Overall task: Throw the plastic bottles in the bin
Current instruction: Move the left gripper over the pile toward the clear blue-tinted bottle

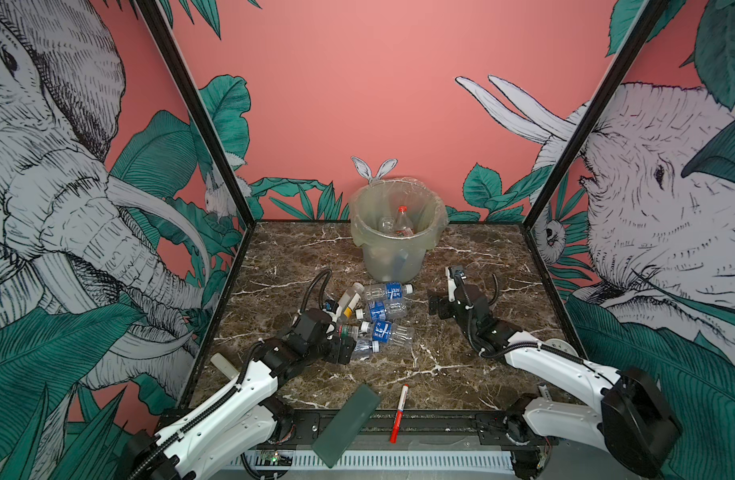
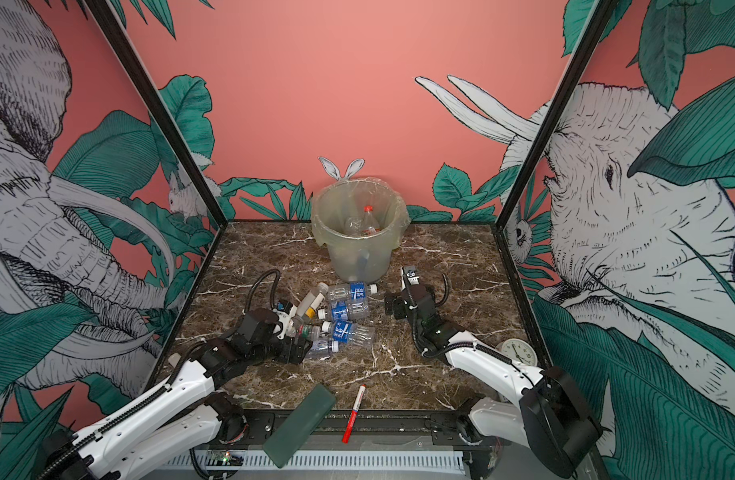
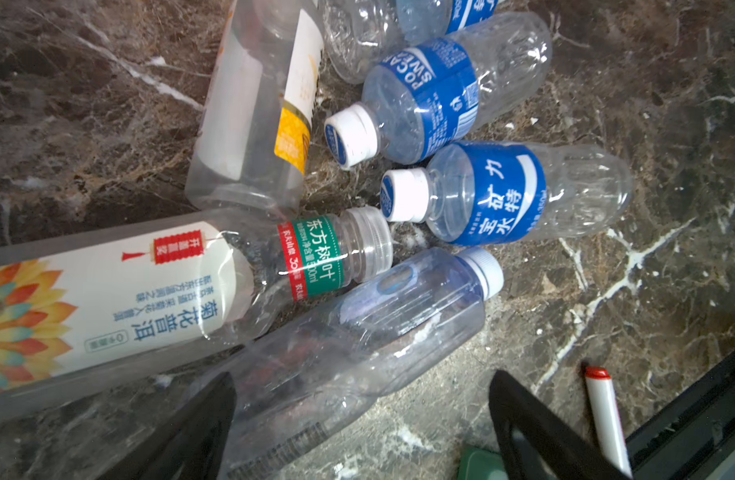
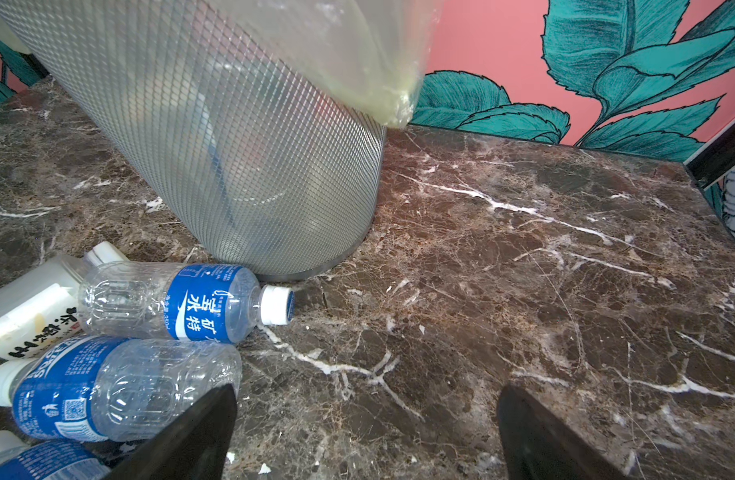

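Left wrist view: left tool (image 3: 363, 376) low, wide open, empty, over clear bottle (image 3: 378, 316).

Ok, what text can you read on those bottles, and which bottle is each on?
"POCAR… SWE…", cut off: blue bottle.
"宝矿力水特": second blue bottle.
"东方树叶", "菊花普洱": tea bottle.
Small print and clock numerals: too small to read.

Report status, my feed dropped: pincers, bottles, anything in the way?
Left pincer open over clear bottle; right pincer open near bin; both empty. Bottles heaped before bin, some inside. Nothing blocking bin.
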You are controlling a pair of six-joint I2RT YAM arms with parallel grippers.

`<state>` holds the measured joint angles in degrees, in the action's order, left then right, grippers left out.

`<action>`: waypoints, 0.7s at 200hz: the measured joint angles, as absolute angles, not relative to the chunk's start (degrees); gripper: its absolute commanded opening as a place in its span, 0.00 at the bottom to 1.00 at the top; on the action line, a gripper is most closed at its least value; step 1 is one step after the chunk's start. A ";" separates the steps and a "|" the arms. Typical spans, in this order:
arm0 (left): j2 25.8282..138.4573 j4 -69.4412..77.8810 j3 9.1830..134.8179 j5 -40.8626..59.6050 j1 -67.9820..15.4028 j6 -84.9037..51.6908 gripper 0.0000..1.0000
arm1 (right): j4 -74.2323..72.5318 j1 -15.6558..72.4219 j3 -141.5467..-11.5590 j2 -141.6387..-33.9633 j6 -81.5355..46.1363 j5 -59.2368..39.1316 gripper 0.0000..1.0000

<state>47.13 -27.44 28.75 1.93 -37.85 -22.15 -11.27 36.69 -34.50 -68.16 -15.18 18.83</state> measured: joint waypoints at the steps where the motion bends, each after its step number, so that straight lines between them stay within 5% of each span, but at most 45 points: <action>1: 47.13 -27.44 28.73 1.93 -37.85 -22.17 0.97 | -11.27 36.69 -34.50 -68.16 -15.20 18.83 0.99; 140: 47.16 -23.42 24.97 4.80 -37.85 -22.87 0.97 | -10.41 36.32 -35.05 -69.25 -15.51 16.60 0.99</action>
<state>47.16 -23.42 24.97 4.80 -37.85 -22.87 -10.41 36.32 -35.05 -69.25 -15.51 16.60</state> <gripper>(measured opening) 0.974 0.995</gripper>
